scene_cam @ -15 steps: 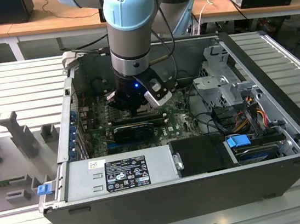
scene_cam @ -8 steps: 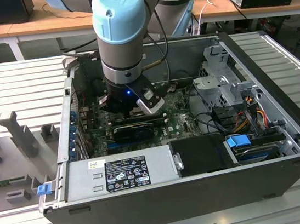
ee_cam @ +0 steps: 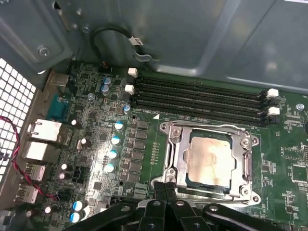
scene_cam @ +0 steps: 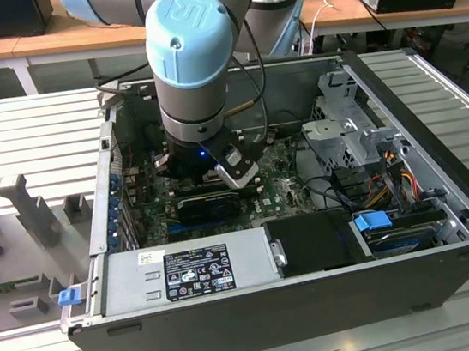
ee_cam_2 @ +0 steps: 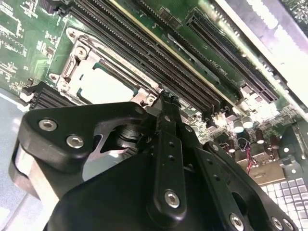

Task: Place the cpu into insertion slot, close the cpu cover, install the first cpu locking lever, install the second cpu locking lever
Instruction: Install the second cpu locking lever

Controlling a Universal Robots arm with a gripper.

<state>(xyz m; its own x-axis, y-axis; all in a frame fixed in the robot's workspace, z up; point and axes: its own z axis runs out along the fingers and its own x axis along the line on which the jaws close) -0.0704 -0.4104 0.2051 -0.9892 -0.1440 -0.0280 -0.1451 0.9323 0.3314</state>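
Already your cpu sits in the insertion slot on the green motherboard, with the cpu cover lying flat around it, beside the long black memory slots. Your gripper hangs just at the socket's near edge, its fingers pressed together and holding nothing, inside the open computer case.

Cpu in insertion slot.
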